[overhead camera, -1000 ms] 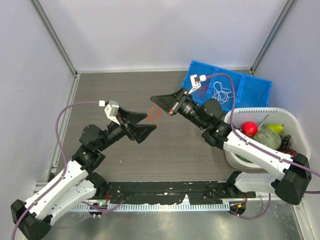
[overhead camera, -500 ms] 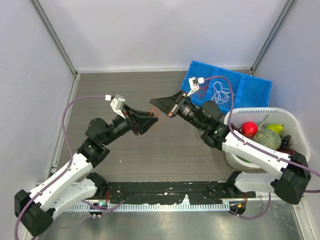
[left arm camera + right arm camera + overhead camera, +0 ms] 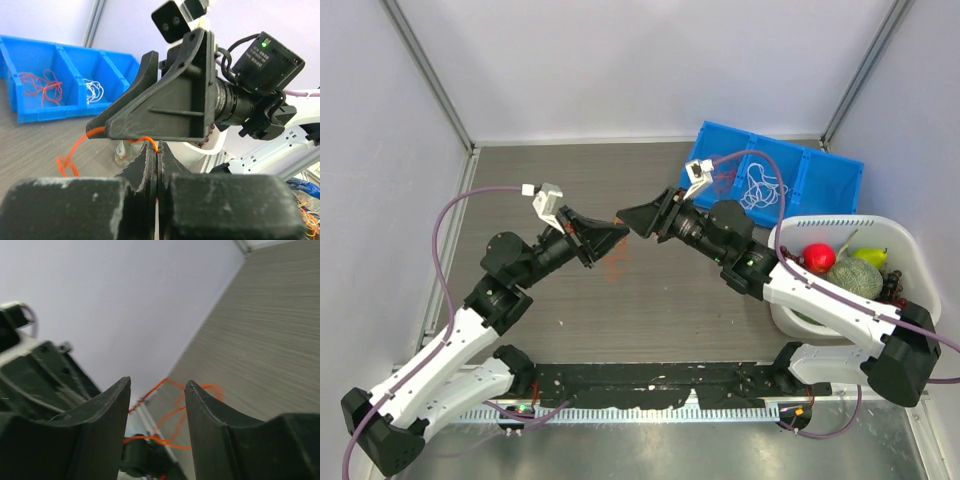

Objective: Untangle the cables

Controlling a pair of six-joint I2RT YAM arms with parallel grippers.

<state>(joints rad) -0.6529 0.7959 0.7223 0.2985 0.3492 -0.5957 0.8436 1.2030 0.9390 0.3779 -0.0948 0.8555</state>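
One red-orange cable [image 3: 617, 262] dangles above the middle of the table from my left gripper [image 3: 622, 233], which is shut on it. In the left wrist view the strand [image 3: 143, 137] arcs out of the shut left gripper [image 3: 157, 150] and drops left into a small knot. My right gripper [image 3: 626, 219] faces it tip to tip and stands open. In the right wrist view the cable [image 3: 170, 416] loops loosely beyond the gap of the right gripper [image 3: 157, 390], touching neither finger. More red cables [image 3: 720, 180] and white cables [image 3: 763, 188] lie in the blue bin [image 3: 825, 180].
A white basket [image 3: 820, 222] of fruit stands at the right, just in front of the blue bin. Grey walls enclose the table at left, back and right. The right gripper's fingers [image 3: 165, 105] fill the space directly in front of my left gripper.
My left gripper reached forward and shut on the orange cable. My right gripper, shut before, has opened and let the cable go, so it now hangs from the left gripper.
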